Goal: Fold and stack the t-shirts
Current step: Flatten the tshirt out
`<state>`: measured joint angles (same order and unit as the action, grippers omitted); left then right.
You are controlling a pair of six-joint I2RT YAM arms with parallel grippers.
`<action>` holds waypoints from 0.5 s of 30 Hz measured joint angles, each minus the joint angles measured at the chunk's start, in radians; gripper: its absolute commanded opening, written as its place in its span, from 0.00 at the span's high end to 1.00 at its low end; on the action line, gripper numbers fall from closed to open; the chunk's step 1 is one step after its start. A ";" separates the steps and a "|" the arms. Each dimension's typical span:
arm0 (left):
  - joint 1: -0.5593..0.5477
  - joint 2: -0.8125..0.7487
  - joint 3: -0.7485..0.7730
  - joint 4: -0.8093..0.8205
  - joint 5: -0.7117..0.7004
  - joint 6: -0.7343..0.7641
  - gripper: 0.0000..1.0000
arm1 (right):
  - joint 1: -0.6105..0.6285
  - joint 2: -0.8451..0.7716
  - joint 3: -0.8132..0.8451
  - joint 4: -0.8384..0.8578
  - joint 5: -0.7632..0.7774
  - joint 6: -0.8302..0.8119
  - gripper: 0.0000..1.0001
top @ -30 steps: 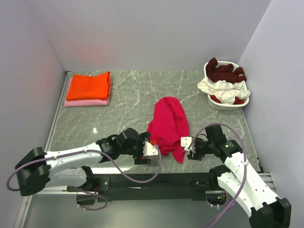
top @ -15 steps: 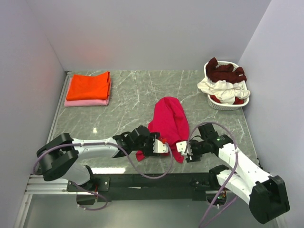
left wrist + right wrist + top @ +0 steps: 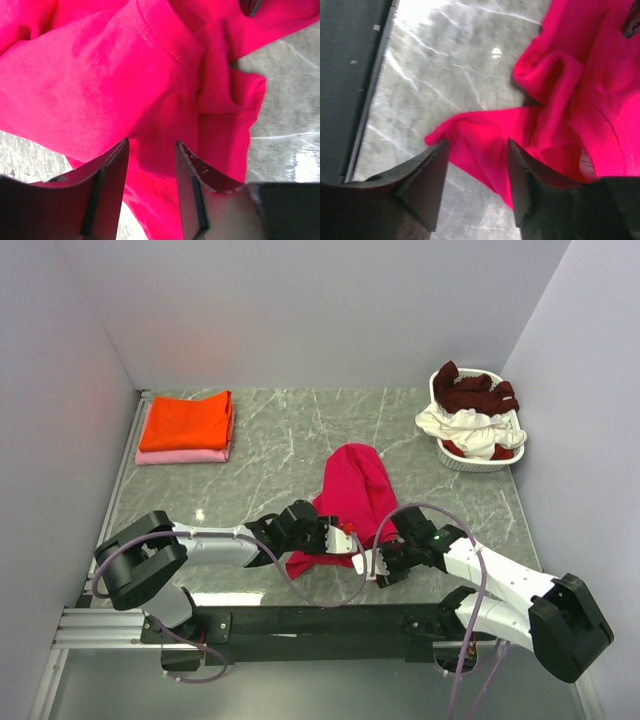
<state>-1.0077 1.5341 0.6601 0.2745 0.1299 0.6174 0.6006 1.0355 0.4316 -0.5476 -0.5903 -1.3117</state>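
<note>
1. One grey marble-pattern table [image 3: 250, 440] carries everything you are working with.
2. Your crimson-pink t-shirt [image 3: 355, 495] lies crumpled near the table's front edge, right of centre, its near hem spread between the two grippers.
3. At the far right corner you have a white laundry basket [image 3: 462, 464] holding a dark maroon t-shirt [image 3: 475, 392] on top of a white t-shirt [image 3: 465, 430].
4. At the far left corner, a folded orange t-shirt [image 3: 187, 422] sits on a folded pale pink t-shirt [image 3: 180, 455], well apart from both arms.
5. Your left gripper [image 3: 345, 538] is at the crimson shirt's near-left hem; in the left wrist view its fingers [image 3: 112, 170] stand apart, with cloth [image 3: 100, 90] filling the gap and spreading beyond the tips.
6. Your right gripper [image 3: 375, 565] is at the near-right hem; its fingers [image 3: 427, 175] are spread too, and a pointed corner of cloth [image 3: 470, 140] lies on the marble between the tips.
</note>
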 measured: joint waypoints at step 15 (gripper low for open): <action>0.026 -0.018 -0.055 0.023 0.024 -0.008 0.43 | -0.002 0.021 0.000 0.048 0.039 0.059 0.93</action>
<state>-0.9813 1.5162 0.6048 0.2974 0.1535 0.6098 0.5983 1.0561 0.4316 -0.4992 -0.5518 -1.2526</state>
